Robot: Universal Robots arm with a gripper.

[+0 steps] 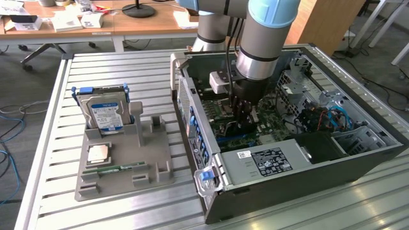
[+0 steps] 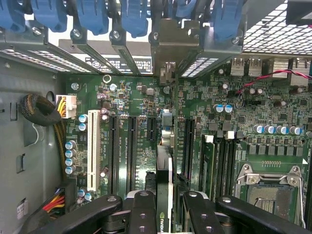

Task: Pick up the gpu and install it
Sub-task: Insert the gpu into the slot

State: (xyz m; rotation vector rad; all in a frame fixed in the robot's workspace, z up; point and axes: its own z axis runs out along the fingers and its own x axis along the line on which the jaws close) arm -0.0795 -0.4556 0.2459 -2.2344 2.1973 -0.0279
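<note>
grey metal table [image 1: 128,213] with long grooves, brown desks [image 1: 147,24] behind it. carried a grey holder [image 1: 156,163] on the exterior view's left and a big open computer case [image 1: 357,163] on the exterior view's right. stood a blue and silver hard drive [image 1: 105,112] upright at the back of the holder. kept a small square chip [image 1: 97,153] and a thin green memory stick [image 1: 118,168] lying flat nearer the front of it. found the case lying on its side, lid off, with the green main board [image 2: 243,112] showing inside. reached down into the case from above with a blue and silver arm [image 1: 268,33]. hung the black gripper [image 1: 246,112] just over the board, near the middle of the case.

through the wrist view, saw the gripper [image 2: 165,204] mostly closed, black fingers [image 2: 141,209] pressed on both sides of the gpu [image 2: 165,170]. held the gpu up on its thin edge, between the long black slots [image 2: 131,151] of the board. had a small green logo [image 2: 163,218] on the card right between the fingers. pointed the metal plate [image 2: 170,44] at the far end of the card toward the row of blue clips [image 2: 134,17] on the case wall. could not tell if the bottom edge of the gpu touched a slot or just hung over it. also saw a white slot [image 2: 91,146], a bunch of black, yellow and red wires [image 2: 48,126], and a silver chip socket [image 2: 270,190], all well apart from the card.
</note>
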